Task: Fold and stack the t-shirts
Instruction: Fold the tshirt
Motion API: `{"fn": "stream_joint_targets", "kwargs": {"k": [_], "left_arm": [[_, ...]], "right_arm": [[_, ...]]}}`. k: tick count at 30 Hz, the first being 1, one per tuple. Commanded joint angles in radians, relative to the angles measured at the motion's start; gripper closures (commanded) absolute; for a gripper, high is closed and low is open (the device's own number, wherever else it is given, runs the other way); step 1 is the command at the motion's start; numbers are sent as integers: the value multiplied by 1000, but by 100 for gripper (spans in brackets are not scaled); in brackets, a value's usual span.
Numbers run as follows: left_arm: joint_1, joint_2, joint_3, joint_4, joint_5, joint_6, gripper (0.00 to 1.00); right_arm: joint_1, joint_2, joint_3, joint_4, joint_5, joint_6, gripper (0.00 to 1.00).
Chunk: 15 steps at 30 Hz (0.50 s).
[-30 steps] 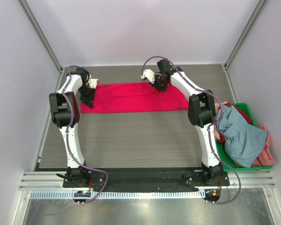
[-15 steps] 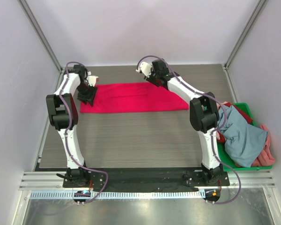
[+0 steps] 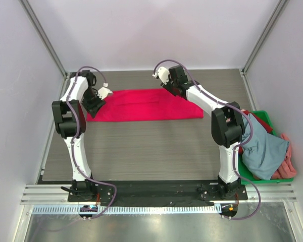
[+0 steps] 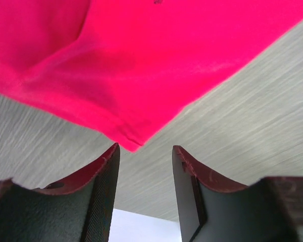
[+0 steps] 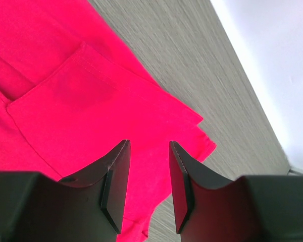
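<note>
Grey wood-grain table, and the crimson shirt lies flat across its far half, a long folded band of soft cloth with stitched hems. Off to the right, a green crate holds a rumpled heap of grey-blue, pink and red shirts. Both arms reach forward, elbows bent. The left gripper hovers just off the band's left corner, jaws apart and empty. The right gripper hangs over the band's far edge, jaws spread, pinching nothing.

Both arms have white links, black joints, purple cables and dark fingers.
</note>
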Motion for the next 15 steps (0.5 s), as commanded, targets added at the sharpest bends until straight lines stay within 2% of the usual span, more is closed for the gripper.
{"fn": "stream_joint_targets", "kwargs": {"k": [1, 9, 11, 12, 15], "left_arm": [[-1, 42, 57, -51, -46, 83, 53], [-1, 112, 65, -22, -79, 71, 52], [-1, 125, 55, -7, -86, 64, 55], [-1, 128, 48, -5, -86, 63, 67], [-1, 129, 46, -25, -79, 51, 85]], "right_arm": [[4, -57, -24, 18, 23, 19, 58], [4, -67, -47, 14, 26, 15, 58], [4, -63, -46, 13, 34, 12, 58], [4, -63, -44, 10, 35, 11, 58], [-5, -66, -43, 10, 49, 12, 58]]}}
